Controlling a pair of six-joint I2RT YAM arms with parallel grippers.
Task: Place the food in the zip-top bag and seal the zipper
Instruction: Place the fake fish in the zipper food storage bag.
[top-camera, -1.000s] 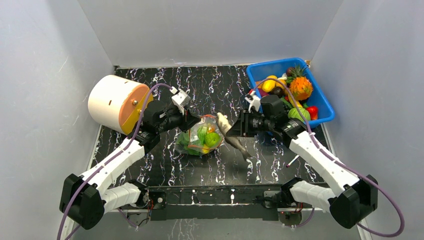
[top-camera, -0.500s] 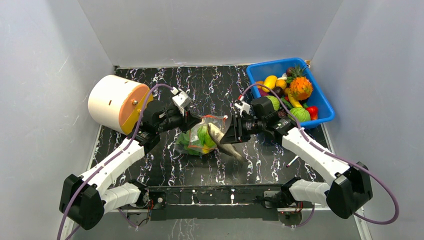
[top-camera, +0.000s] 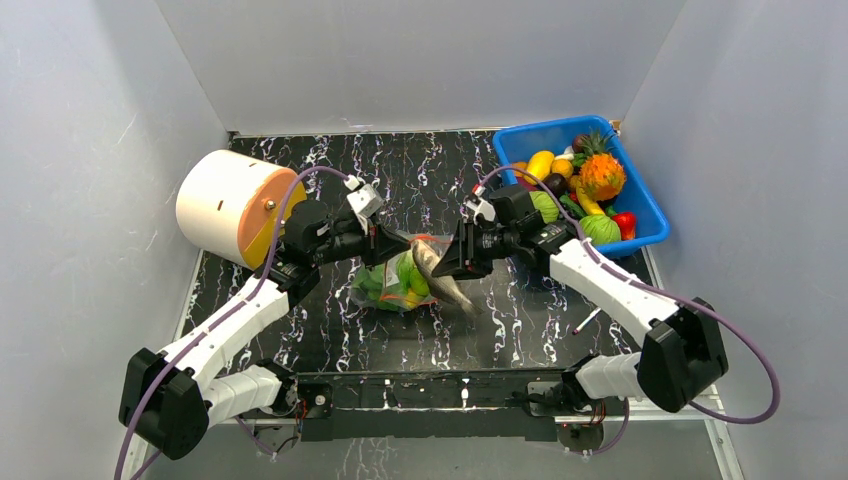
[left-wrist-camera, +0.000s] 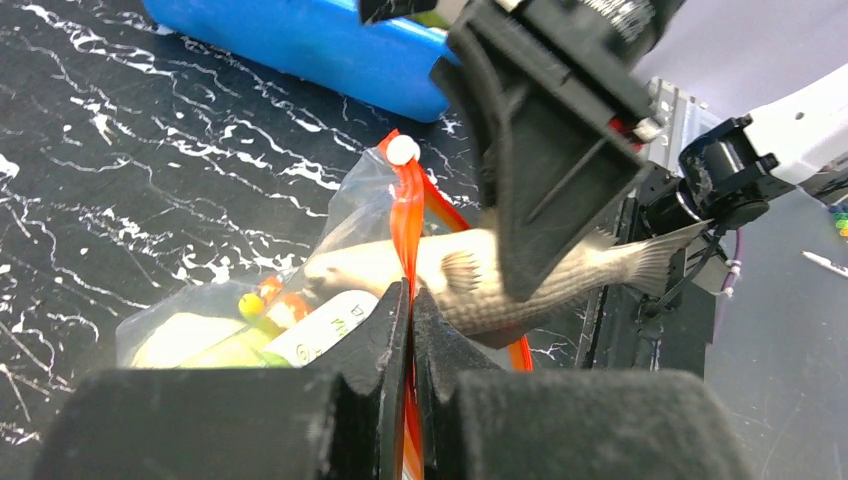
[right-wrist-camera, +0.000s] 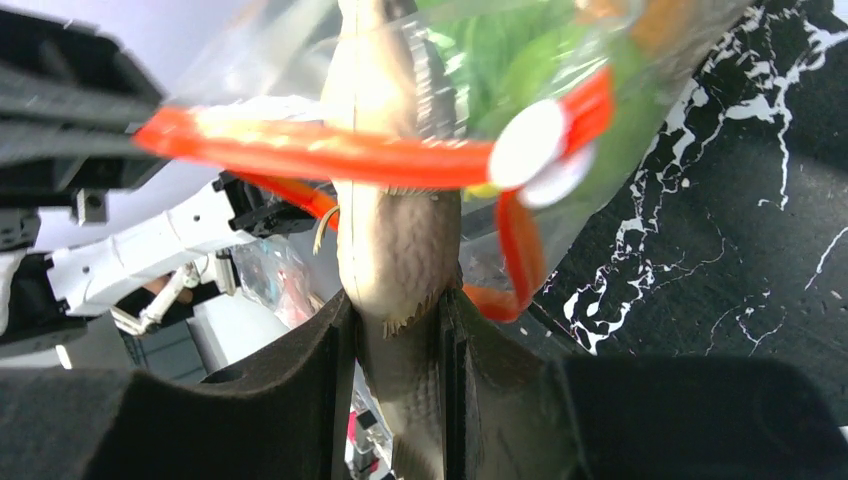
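A clear, crinkly plastic zip-top bag (top-camera: 395, 290) lies on the black, white-veined table (top-camera: 330, 330) between the two arms. The left gripper (left-wrist-camera: 410, 320) is at the bag's mouth. Its two black jaws are pressed fully together on the thin red-orange zipper strip (left-wrist-camera: 407, 225), pinching it and holding the mouth up. A small white slider (left-wrist-camera: 402, 150) sits on the strip just beyond the jaws.

The right gripper (right-wrist-camera: 398, 330) reaches the bag from its right side. Its jaws are part-way closed and clamped on the rear half of a pale grey-beige plastic toy fish (right-wrist-camera: 385, 120). The fish's head and front body are past the red strip, inside the bag's mouth. Its tail sticks out behind the jaws, away from the bag.

Inside the bag lie green leafy toy vegetables (top-camera: 408, 272) and a small yellow piece (left-wrist-camera: 250, 303).

A blue rectangular plastic bin (top-camera: 556, 126), heaped with more toy fruit, stands beyond the bag to its right. A big white-and-orange cylinder (top-camera: 225, 205) lies on its side to the bag's left.
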